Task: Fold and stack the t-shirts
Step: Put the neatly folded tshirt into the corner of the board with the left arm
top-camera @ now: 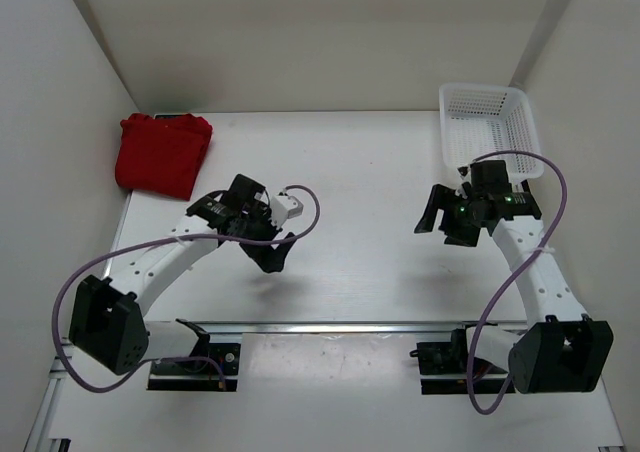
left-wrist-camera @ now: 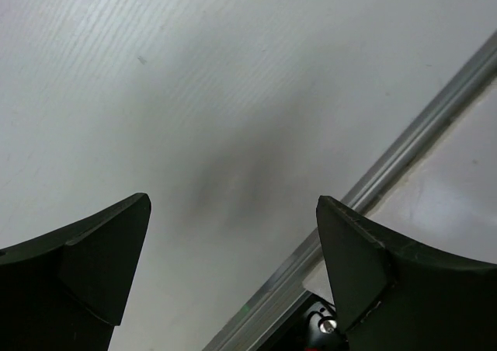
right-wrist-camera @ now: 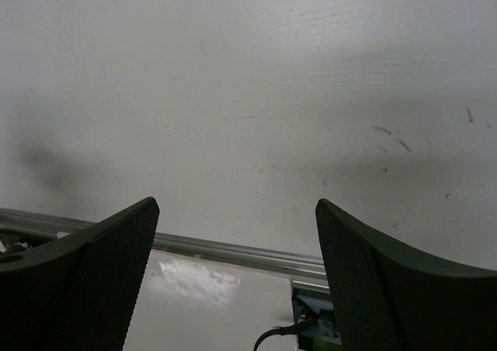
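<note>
Red t-shirts [top-camera: 160, 154] lie in a folded pile at the table's far left corner; how many layers it holds I cannot tell. My left gripper [top-camera: 272, 255] hovers over the bare table to the right of and nearer than the pile, well apart from it. In the left wrist view that gripper [left-wrist-camera: 233, 203] is open, with only table between its fingers [left-wrist-camera: 93, 250]. My right gripper [top-camera: 437, 222] hangs right of centre, just in front of the basket. The right wrist view shows it [right-wrist-camera: 237, 203] open too and holding nothing.
A white mesh basket [top-camera: 485, 122] stands at the far right corner, just behind the right wrist. A metal rail [top-camera: 330, 325] runs along the table's near edge and shows in both wrist views. White walls close in the back and both sides.
</note>
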### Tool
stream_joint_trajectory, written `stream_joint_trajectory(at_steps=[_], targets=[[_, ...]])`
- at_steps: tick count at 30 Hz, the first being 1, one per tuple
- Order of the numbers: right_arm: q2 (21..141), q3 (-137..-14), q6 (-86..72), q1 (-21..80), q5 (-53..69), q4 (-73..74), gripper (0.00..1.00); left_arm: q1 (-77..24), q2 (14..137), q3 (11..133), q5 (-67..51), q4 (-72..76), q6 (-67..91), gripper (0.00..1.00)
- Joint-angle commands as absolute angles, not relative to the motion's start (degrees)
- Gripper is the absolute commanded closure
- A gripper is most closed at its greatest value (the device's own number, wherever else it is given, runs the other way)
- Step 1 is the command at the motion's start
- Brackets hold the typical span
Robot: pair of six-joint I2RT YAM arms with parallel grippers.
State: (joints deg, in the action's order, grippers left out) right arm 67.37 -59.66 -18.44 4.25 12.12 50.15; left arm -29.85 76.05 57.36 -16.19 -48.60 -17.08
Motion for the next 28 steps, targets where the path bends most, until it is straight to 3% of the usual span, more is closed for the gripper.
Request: stream_joint_trajectory(at_steps=[1,28], targets=[[64.0,-57.8,-20.9,5.0,12.7,51.0,0.13,-29.9,72.1,54.1,-23.6,-46.9,-15.3,0.01],[64.9,-58.6,-20.5,8.4,9.3,51.2,0.11,-27.9,68.1,49.2,-21.2,-45.0,-14.9,0.02]])
